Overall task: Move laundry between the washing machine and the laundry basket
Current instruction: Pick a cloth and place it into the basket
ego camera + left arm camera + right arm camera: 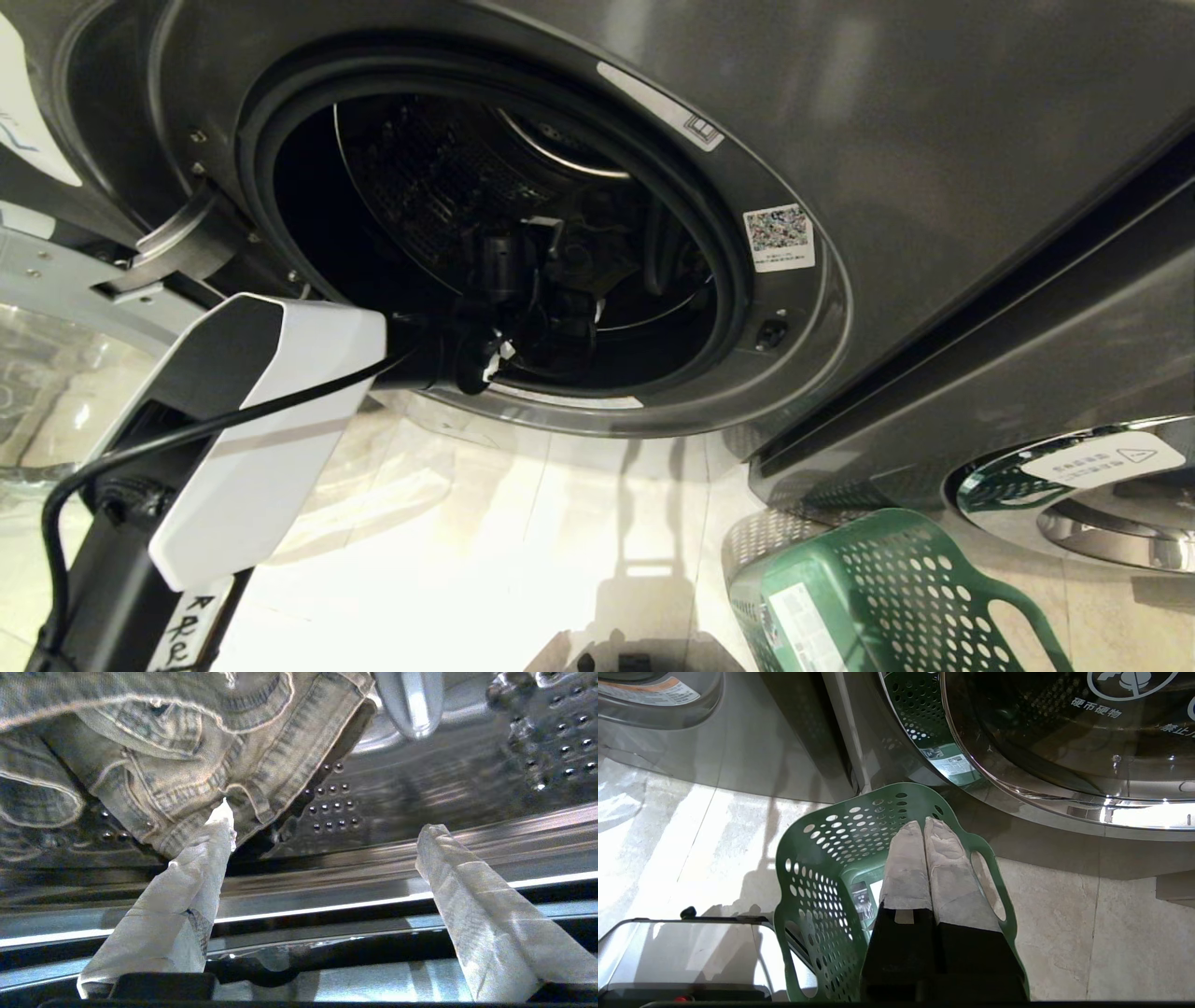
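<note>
Inside the washing machine drum: left gripper spread wide, one fingertip touching the denim garment, nothing pinched. Denim bunched against the perforated drum wall, beside a grey paddle. Farther right, on the floor: green laundry basket, no clothes visible inside. Above it, right gripper pressed together, parked.

You've got 1 pair of jeans in the drum, 1 green basket on the floor, 2 washers w/ round doors, and 2 grippers: left, right.
</note>
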